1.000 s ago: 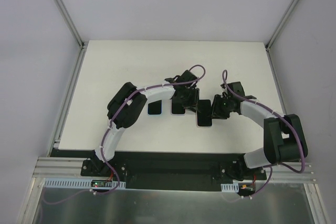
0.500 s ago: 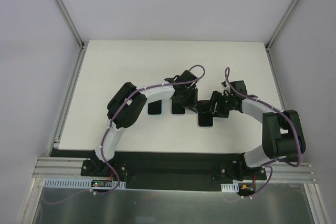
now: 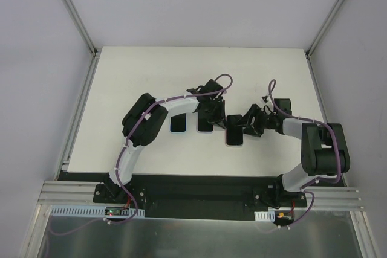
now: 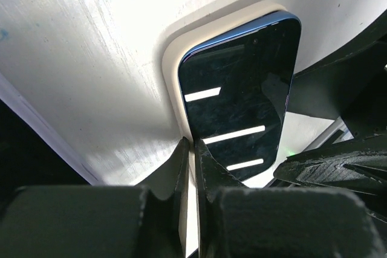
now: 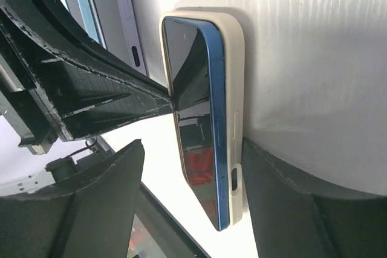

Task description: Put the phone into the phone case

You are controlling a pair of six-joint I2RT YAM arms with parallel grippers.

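Black fingertips clenched tip to tip: left claw point(image 4: 193, 149), grasping nothing, pressing down at the seam between phone point(image 4: 242, 101) and case point(image 4: 171, 70) on one long edge of the screen. Right claw point(image 5: 192, 149) released and spread wide, phone and case lying between its two fingers, neither finger clearly gripping. Reaches in from the right side; the left claw from above and the left. Both close, but only the left plainly touching, so likely the one to finish the push.

Just past the fingertips: phone face up on the white table point(image 4: 91, 40), resting in the cream case, long axis running near-to-far across the table and up and down in the right wrist camera's view. Glossy dark glass, streaked with bright reflections. Blue side rail with buttons and a port, standing proud of the cream wall along most of its length. Looks snugger at the far corner. Probably not fully home; calls for a downward press along that raised edge.

Farther left on the table: nearer slab point(image 3: 204, 124) and farther slab point(image 3: 178, 124), dark, too small to name.
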